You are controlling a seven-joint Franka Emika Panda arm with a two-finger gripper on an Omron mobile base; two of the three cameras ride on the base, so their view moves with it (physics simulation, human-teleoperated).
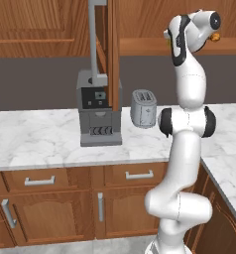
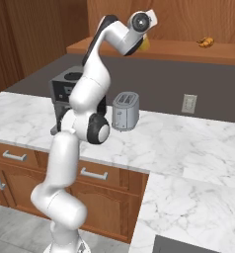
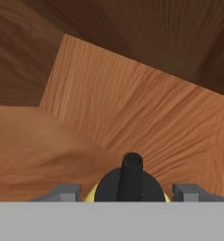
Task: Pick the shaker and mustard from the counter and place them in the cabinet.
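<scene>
My gripper (image 3: 128,193) is shut on the mustard (image 3: 130,181). Its dark pointed nozzle cap stands up between the two grey fingertips, with a sliver of yellow on each side. The arm is raised high, so the hand is inside the brown wooden cabinet (image 3: 132,103), low over its shelf (image 2: 188,49). From the right base view a bit of the yellow mustard (image 2: 145,43) peeks out behind the hand. The white marble counter (image 1: 35,139) lies far below. The shaker is out of view.
A small orange-brown pastry (image 2: 205,42) lies on the shelf to the right of the hand. The cabinet door (image 1: 113,49) stands open, edge-on, with its grey bar handle (image 1: 94,39). A coffee machine (image 1: 99,111) and a silver toaster (image 1: 144,108) stand on the counter.
</scene>
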